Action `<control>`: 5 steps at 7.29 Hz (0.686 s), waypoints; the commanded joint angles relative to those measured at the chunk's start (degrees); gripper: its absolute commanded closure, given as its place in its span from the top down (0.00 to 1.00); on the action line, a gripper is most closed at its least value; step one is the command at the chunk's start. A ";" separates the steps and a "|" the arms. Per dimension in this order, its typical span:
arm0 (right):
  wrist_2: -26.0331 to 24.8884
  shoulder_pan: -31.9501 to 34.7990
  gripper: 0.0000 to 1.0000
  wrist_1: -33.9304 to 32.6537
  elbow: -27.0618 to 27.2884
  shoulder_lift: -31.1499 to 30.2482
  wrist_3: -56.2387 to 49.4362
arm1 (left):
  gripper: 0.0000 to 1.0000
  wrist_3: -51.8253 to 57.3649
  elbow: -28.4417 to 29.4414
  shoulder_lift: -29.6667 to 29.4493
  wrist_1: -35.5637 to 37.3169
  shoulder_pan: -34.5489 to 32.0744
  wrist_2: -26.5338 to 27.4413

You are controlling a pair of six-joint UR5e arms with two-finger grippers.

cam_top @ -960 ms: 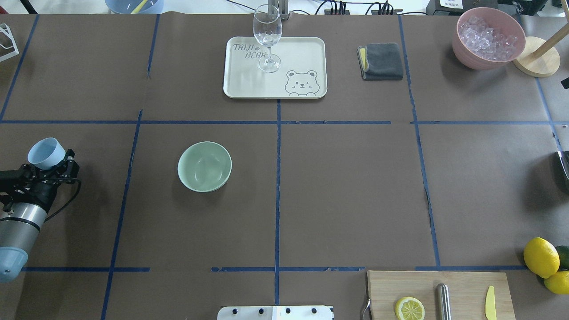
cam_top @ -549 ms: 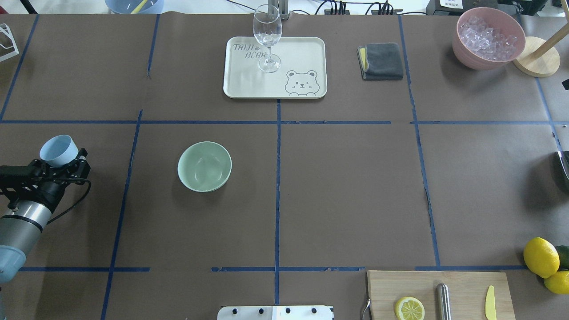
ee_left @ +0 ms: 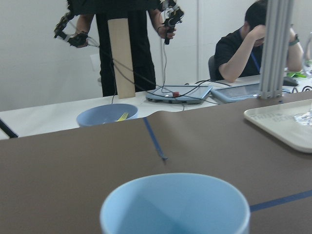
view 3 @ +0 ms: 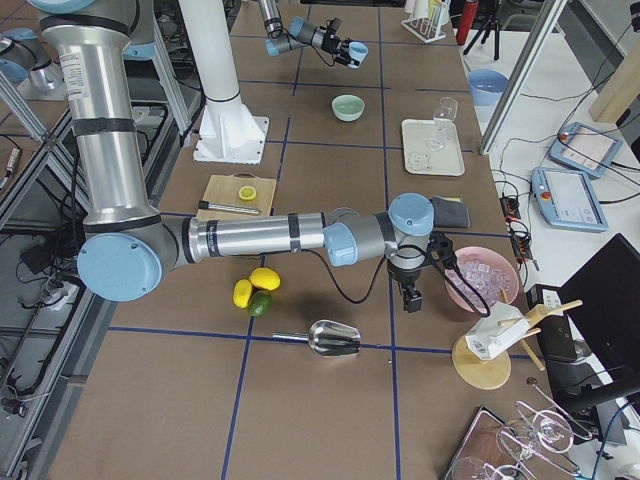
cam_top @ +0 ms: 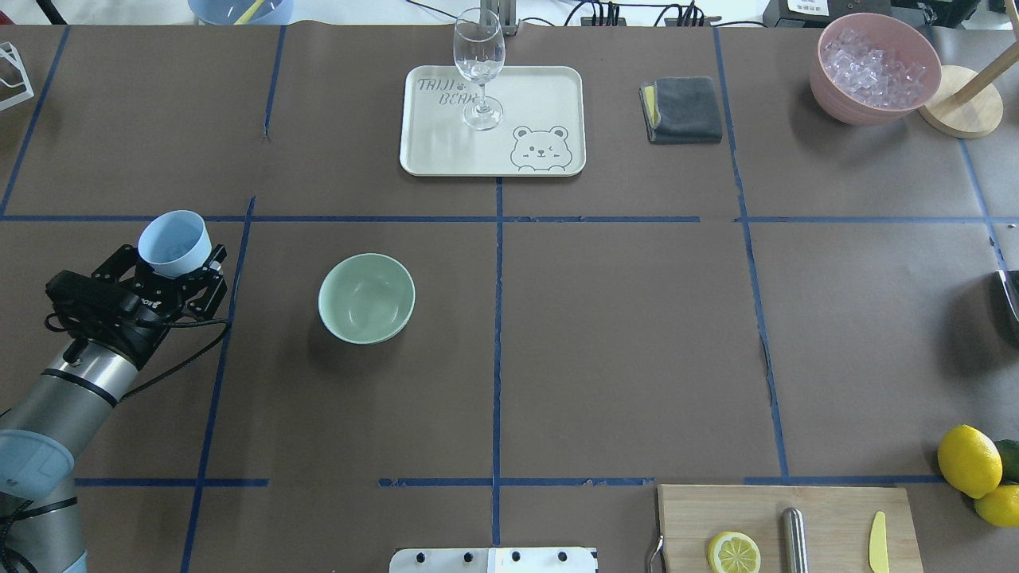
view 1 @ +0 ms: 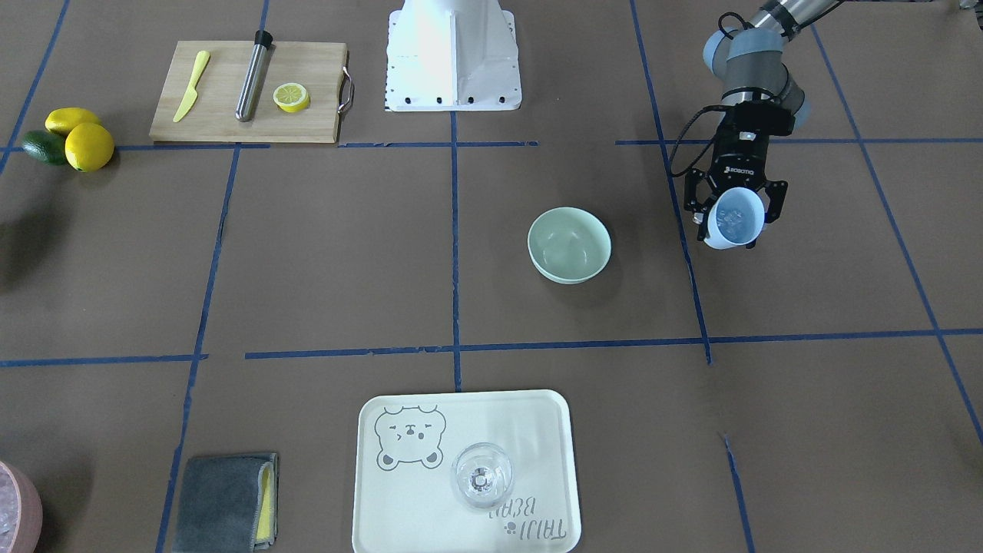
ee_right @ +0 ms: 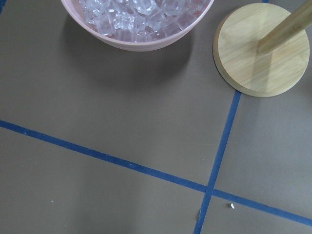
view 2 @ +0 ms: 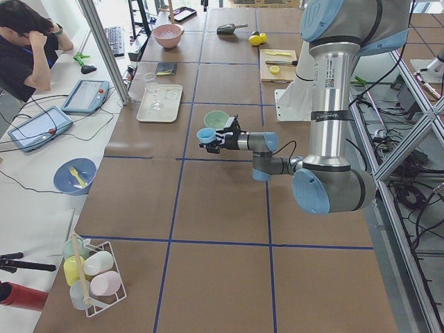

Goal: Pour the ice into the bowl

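Note:
My left gripper (cam_top: 177,264) is shut on a light blue cup (cam_top: 173,241) and holds it above the table, left of the pale mint-green bowl (cam_top: 366,298). The cup is about upright, with its mouth facing up. In the front-facing view a few clear ice cubes (view 1: 733,220) show inside the cup (view 1: 749,230), to the right of the bowl (view 1: 569,244). The bowl looks empty. The cup's rim (ee_left: 175,204) fills the bottom of the left wrist view. My right gripper (view 3: 410,298) shows only in the exterior right view, near the pink container; it is open.
A pink container (cam_top: 874,68) full of ice stands at the far right beside a wooden stand (cam_top: 962,99). A tray (cam_top: 525,87) with a clear glass (cam_top: 478,68) and a folded grey cloth (cam_top: 683,109) lie at the back. A cutting board (cam_top: 828,525), lemons (cam_top: 969,460) and a metal scoop (view 3: 335,340) lie near the robot's right.
My left arm has carried the cup to the right and away from the robot, closer to the bowl. The bowl has not moved.

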 commanded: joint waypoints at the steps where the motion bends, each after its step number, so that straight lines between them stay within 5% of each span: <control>1: -0.01 0.38 1.00 0.00 -0.03 -1.48 0.01 | 0.00 21.22 -0.10 -3.53 0.25 0.51 4.44; 5: -0.01 1.87 1.00 0.00 -0.03 -3.95 0.10 | 0.00 48.71 7.71 -11.34 0.61 2.87 7.98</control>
